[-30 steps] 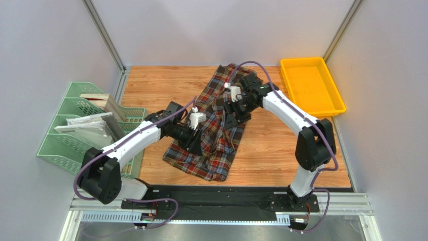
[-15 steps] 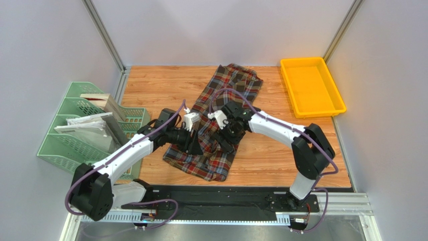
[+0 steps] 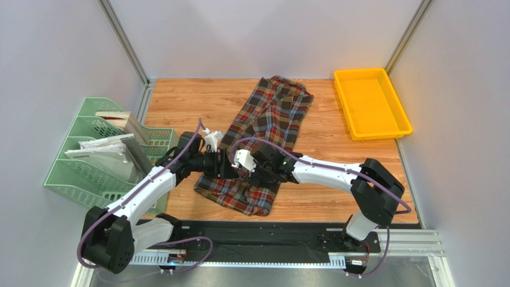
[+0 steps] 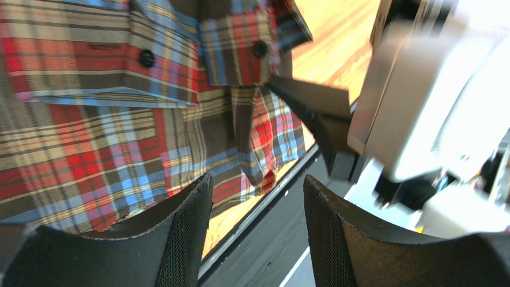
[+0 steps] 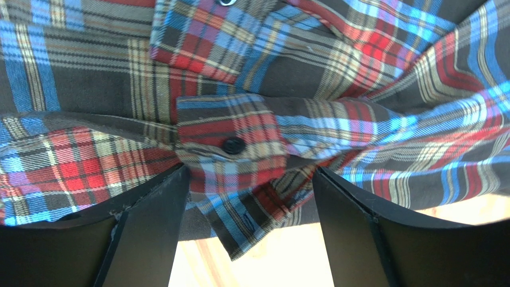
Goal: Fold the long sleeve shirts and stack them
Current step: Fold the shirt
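The plaid long sleeve shirt (image 3: 272,113) lies lengthwise on the wooden table, its bunched near end (image 3: 242,194) close to the front edge. Both grippers hover over that near end, tips close together. My left gripper (image 3: 227,169) is open; between its fingers (image 4: 179,239) the left wrist view shows only the table edge and black rail, with plaid fabric (image 4: 90,119) to the left. My right gripper (image 3: 251,174) is open too. A buttoned cuff (image 5: 230,146) sits just beyond its fingertips, and its fingers (image 5: 149,221) hold nothing.
A yellow tray (image 3: 371,101) stands at the back right. A green file rack (image 3: 90,173) with papers sits along the left side, beside my left arm. The black base rail (image 3: 263,234) runs along the near edge, just past the shirt's hem.
My right arm has come lower and moved a little toward the shirt's near end. The left gripper has stayed nearly in place. Both grippers have opened wider.
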